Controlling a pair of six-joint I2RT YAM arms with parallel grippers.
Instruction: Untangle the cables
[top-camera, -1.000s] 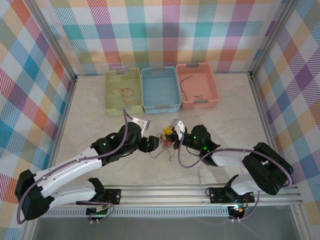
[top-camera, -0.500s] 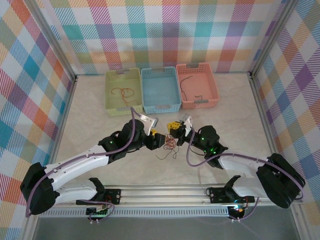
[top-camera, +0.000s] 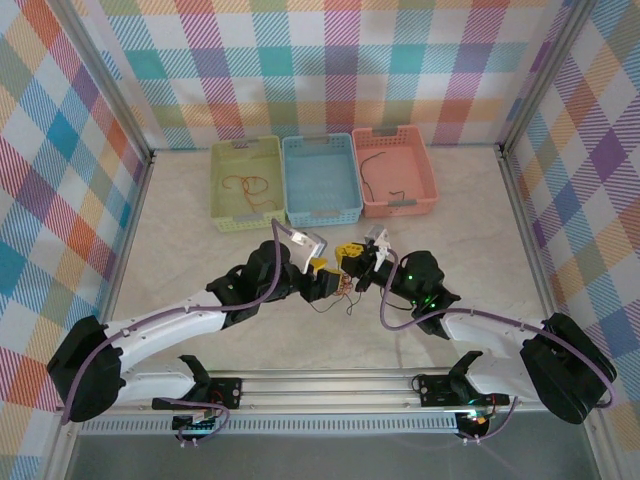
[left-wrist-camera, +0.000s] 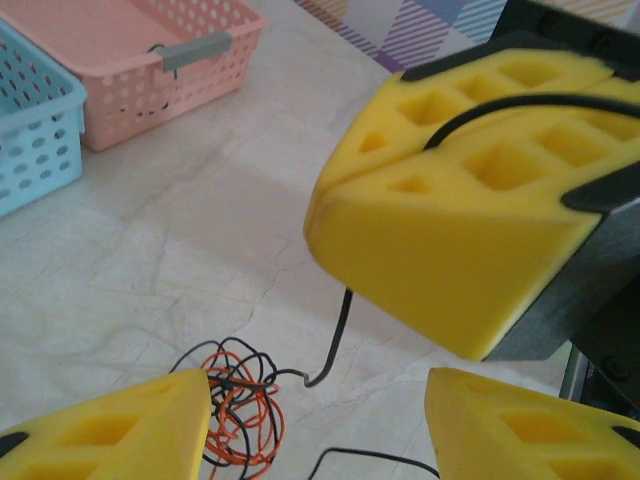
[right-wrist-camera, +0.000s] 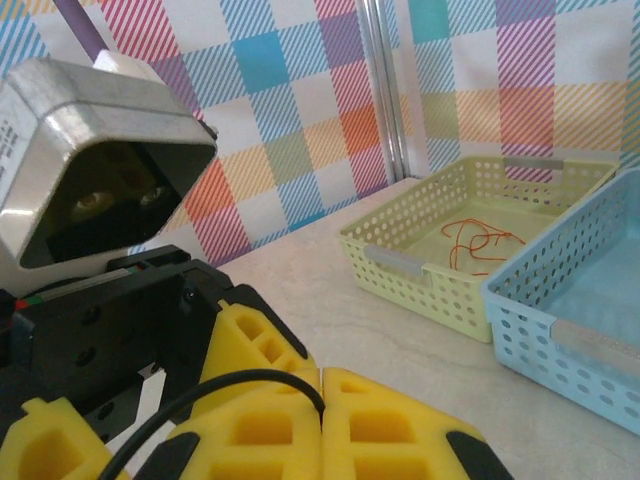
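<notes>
A small tangle of red-orange and black cables (top-camera: 342, 288) lies on the table between the two grippers. In the left wrist view the tangle (left-wrist-camera: 238, 402) lies well below my left gripper's left fingertip (left-wrist-camera: 150, 425). My left gripper (left-wrist-camera: 318, 398) stands open, with bare table and one black strand between its yellow pads. Just above it my right gripper (right-wrist-camera: 321, 392) is shut on a black cable (left-wrist-camera: 340, 325) that hangs down into the tangle. In the top view the left gripper (top-camera: 325, 281) and the right gripper (top-camera: 353, 264) almost touch.
Three baskets stand in a row at the back: a yellow-green one (top-camera: 226, 190) with a red-orange cable, a blue one (top-camera: 320, 212), and a pink one (top-camera: 425, 170) with a black cable. Plaid walls and metal posts close in the table.
My left gripper has moved right, toward the tangle, and its jaws have narrowed somewhat. The right arm has risen while its gripper stayed shut on the black cable.
</notes>
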